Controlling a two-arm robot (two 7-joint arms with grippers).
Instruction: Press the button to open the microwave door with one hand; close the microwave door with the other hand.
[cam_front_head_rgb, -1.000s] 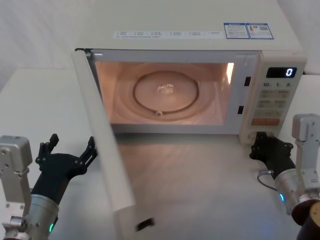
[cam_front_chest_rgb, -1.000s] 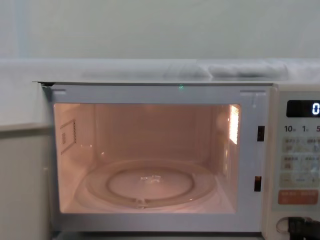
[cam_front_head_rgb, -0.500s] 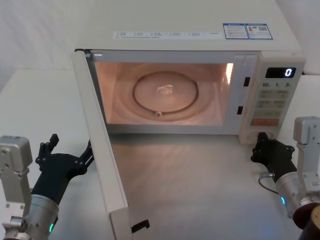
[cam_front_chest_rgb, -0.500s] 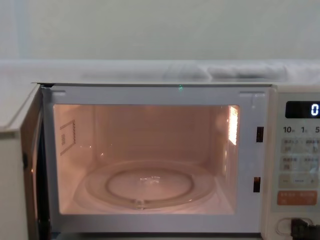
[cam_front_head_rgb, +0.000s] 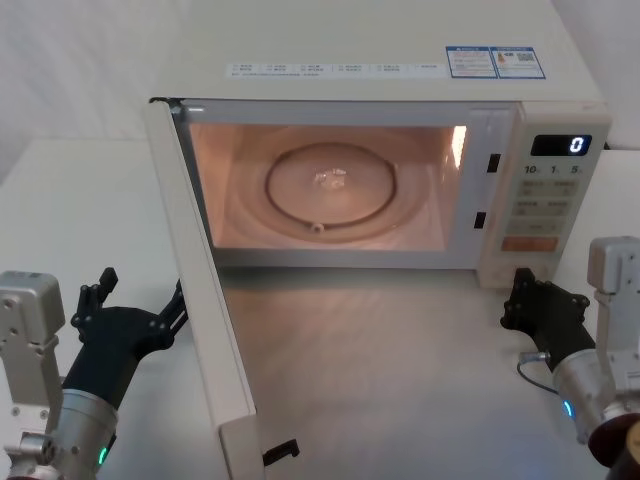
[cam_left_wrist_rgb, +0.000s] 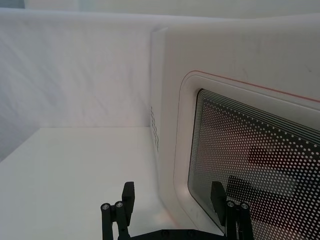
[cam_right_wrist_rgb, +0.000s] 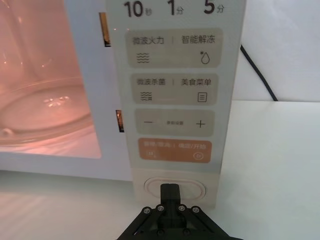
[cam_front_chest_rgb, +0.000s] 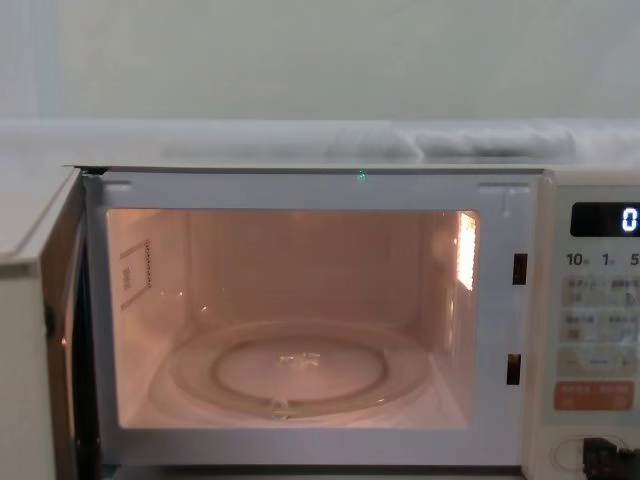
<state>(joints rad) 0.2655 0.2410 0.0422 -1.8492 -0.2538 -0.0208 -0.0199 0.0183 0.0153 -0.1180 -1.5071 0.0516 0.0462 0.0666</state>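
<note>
Already, the microwave (cam_front_head_rgb: 400, 130) is sitting lit with the microwave door (cam_front_head_rgb: 205, 300) hanging wide open; closing is remaining. Left gripper (cam_front_head_rgb: 135, 315) is waiting spread beside it. Right gripper (cam_front_head_rgb: 540, 305), fingers pressed together, is hovering near the button (cam_right_wrist_rgb: 175, 189).

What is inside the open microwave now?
Inside the microwave, a round glass turntable lies on the lit floor, with nothing on it. The open microwave door leaves the left inner wall in view.

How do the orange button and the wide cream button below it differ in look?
The orange button is a filled rectangle carrying printed text; the cream button is pill-shaped, matches the panel colour and shows only a thin outline. The right gripper sits in front of the cream one, not the orange. Both lie low on the control panel.
</note>
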